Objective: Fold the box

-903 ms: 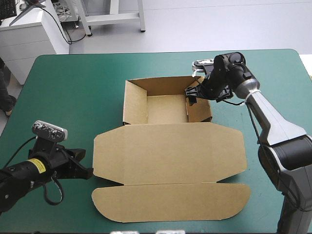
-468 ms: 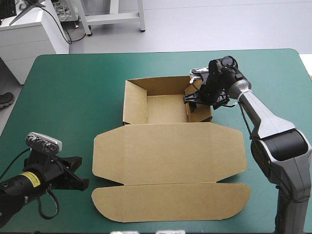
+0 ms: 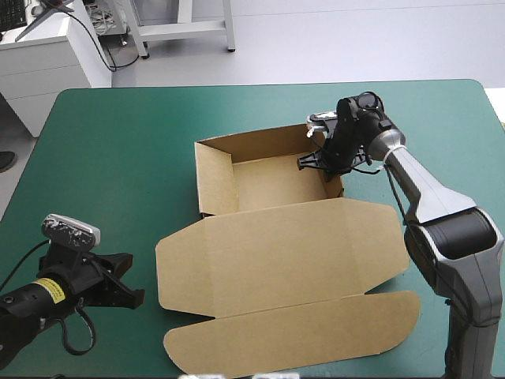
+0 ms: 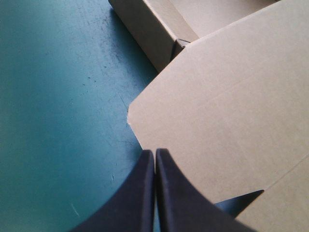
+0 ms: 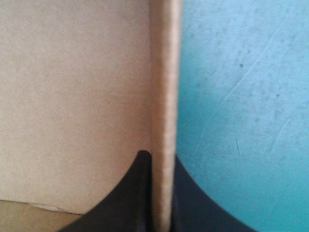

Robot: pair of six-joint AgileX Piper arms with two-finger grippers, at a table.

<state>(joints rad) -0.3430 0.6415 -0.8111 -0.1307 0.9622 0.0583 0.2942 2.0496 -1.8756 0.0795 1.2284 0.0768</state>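
Table (image 3: 118,134): a single one, its whole top under a teal-green cover (image 3: 442,118). The far edge is straight, and the far left and far right corners are rounded. The left and right edges spread apart toward the near side. In the high view the cover lies flat, matte and even in colour.

Left wrist view: the cover surface is worn, with fine dark specks (image 4: 89,83) and one pale tick (image 4: 74,209).

Right wrist view: the same cover shows thin pale marks. A long scratch (image 5: 246,79) runs slantwise, a short scratch (image 5: 237,143) lies near it, and faint dots are scattered around both.
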